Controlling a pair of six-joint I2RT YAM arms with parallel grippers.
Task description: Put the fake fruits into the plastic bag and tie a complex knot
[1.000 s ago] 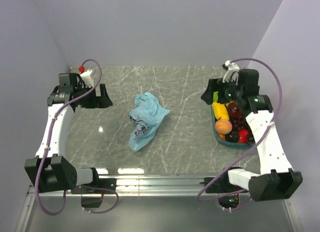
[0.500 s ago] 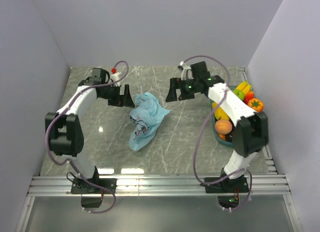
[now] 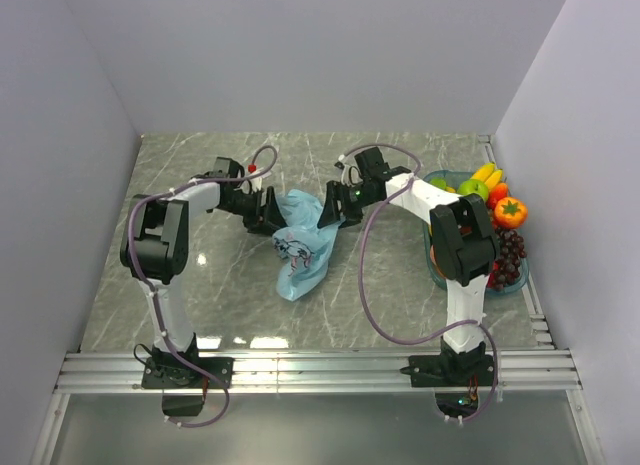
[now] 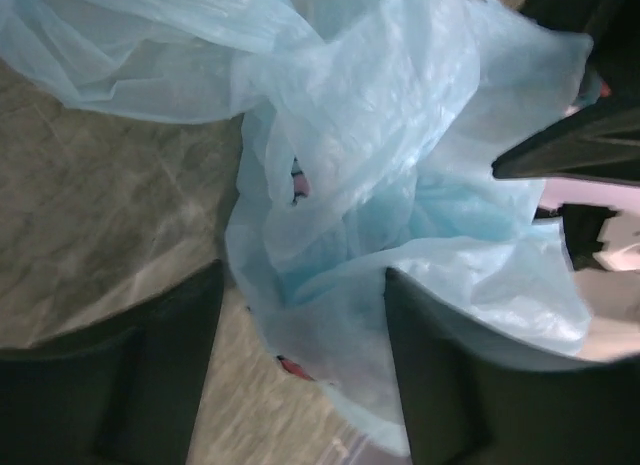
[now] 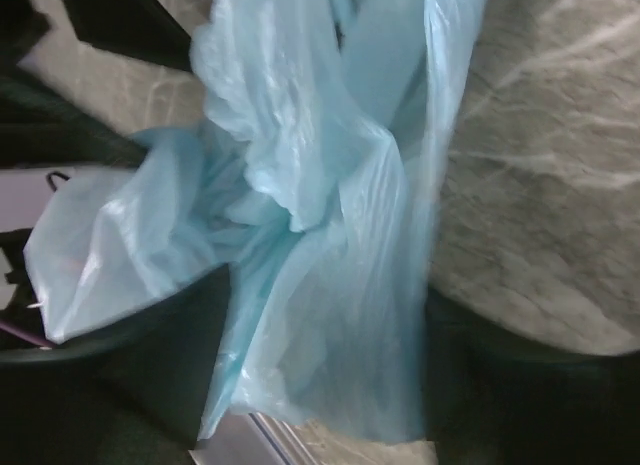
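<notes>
Spread wide at left pincer (image 3: 270, 213) and right pincer (image 3: 332, 209) alike, straddling the crumpled top of the bag (image 3: 298, 255); lying lengthwise, tail pointing away from both sets of fingers.

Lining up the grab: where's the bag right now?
In the top view the plastic bag lies mid-table, its far end between the left gripper and right gripper.

One plastic bag (image 3: 300, 247), one teal tray (image 3: 510, 288), one green apple (image 3: 471, 190), one grape bunch (image 3: 510, 249).
</notes>
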